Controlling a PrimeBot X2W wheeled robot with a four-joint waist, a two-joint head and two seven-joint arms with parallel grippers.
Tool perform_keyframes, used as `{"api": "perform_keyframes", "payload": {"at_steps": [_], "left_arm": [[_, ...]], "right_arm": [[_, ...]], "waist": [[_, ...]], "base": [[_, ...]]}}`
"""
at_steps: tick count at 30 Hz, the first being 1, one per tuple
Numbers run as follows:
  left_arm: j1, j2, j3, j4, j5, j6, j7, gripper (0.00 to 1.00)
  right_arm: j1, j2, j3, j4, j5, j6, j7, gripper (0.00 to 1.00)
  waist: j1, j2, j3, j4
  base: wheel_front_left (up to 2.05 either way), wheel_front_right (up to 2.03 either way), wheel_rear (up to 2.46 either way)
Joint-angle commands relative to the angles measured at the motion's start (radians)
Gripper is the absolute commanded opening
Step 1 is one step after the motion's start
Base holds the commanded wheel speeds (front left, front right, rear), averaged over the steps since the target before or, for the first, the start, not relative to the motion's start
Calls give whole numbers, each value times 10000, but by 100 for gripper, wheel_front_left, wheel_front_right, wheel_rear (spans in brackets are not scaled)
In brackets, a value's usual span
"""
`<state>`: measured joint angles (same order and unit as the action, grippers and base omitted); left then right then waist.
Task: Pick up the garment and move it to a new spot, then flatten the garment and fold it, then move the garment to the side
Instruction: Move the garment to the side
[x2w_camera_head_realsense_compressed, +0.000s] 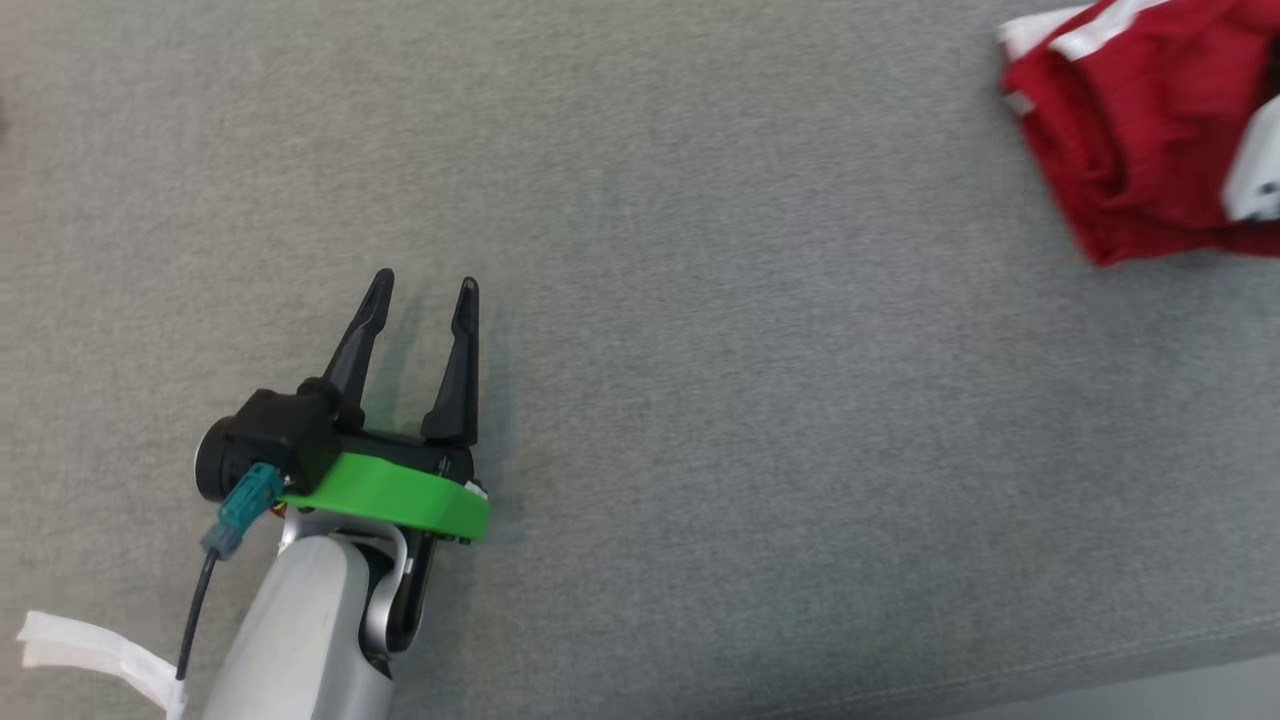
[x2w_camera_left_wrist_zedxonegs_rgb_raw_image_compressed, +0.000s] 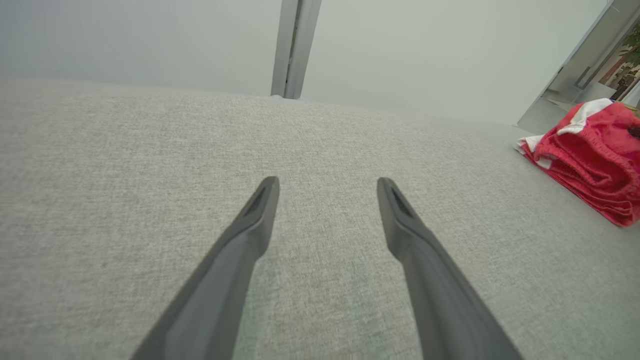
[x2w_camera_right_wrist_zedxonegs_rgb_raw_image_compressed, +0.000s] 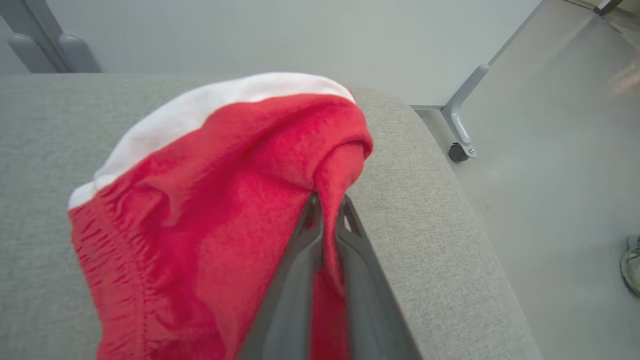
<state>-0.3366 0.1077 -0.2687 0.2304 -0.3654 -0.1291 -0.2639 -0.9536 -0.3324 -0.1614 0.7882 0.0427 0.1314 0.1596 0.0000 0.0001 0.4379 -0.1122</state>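
The garment (x2w_camera_head_realsense_compressed: 1130, 130) is red with white trim and lies bunched at the far right of the grey fabric surface (x2w_camera_head_realsense_compressed: 750, 400). In the right wrist view my right gripper (x2w_camera_right_wrist_zedxonegs_rgb_raw_image_compressed: 329, 200) is shut on a raised fold of the garment (x2w_camera_right_wrist_zedxonegs_rgb_raw_image_compressed: 215, 190), near the surface's right edge. A pale part of my right arm (x2w_camera_head_realsense_compressed: 1255, 170) covers the cloth at the head view's right edge. My left gripper (x2w_camera_head_realsense_compressed: 425, 282) hovers open over bare fabric at the lower left, far from the garment. Its fingers (x2w_camera_left_wrist_zedxonegs_rgb_raw_image_compressed: 250, 235) hold nothing, and the garment (x2w_camera_left_wrist_zedxonegs_rgb_raw_image_compressed: 595, 160) sits off to their right.
The surface's front edge runs across the head view's lower right corner. A white strip (x2w_camera_head_realsense_compressed: 90, 650) hangs by my left arm. Beyond the right edge is floor with a wheeled frame leg (x2w_camera_right_wrist_zedxonegs_rgb_raw_image_compressed: 460, 130) and a person's shoe (x2w_camera_right_wrist_zedxonegs_rgb_raw_image_compressed: 631, 265). A metal post (x2w_camera_left_wrist_zedxonegs_rgb_raw_image_compressed: 295, 47) stands behind.
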Motion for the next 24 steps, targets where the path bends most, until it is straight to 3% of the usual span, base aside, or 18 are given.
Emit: {"api": "perform_keyframes", "payload": {"at_steps": [1, 6, 9, 10, 11, 12, 18, 24], "left_arm": [[-174, -10, 24, -90, 92, -11, -6, 100], [-137, -67, 74, -264, 125, 7, -7, 100], [-86, -96, 97, -309, 149, 6, -6, 100], [-56, -103, 104, -323, 159, 5, -6, 100], [-36, -111, 107, -336, 168, 4, -6, 100], [-20, -120, 111, -345, 180, 3, -6, 100], [54, -156, 134, -313, 230, 0, -6, 100], [122, -184, 117, -182, 232, -7, -6, 100]], "right_arm": [[-247, -361, -282, 177, -135, -14, 46, 0], [-664, -1299, -1255, 726, -669, -14, -6, 0], [-748, -1527, -1732, 834, -1096, -14, -212, 0], [-726, -1539, -1891, 777, -1331, -13, -355, 33], [-711, -1551, -2009, 710, -1489, -14, -501, 53], [-699, -1542, -2146, 668, -1690, -14, -663, 100], [-821, -1135, -2723, 613, -2327, -14, -1415, 100], [-932, -647, -2502, 722, -2631, -13, -1974, 100]], "waist": [[0, -1, 506, 670], [0, -1, 816, 1110], [0, -1, 911, 1222], [0, -1, 930, 1242], [0, -1, 946, 1256], [0, -1, 965, 1272], [0, -1, 933, 1222], [0, -1, 560, 1081]], "base": [[0, 0, 0], [0, 0, 0], [0, 0, 0], [0, 0, 0], [0, 0, 0], [0, 0, 0], [0, 0, 0], [0, 0, 0]]}}
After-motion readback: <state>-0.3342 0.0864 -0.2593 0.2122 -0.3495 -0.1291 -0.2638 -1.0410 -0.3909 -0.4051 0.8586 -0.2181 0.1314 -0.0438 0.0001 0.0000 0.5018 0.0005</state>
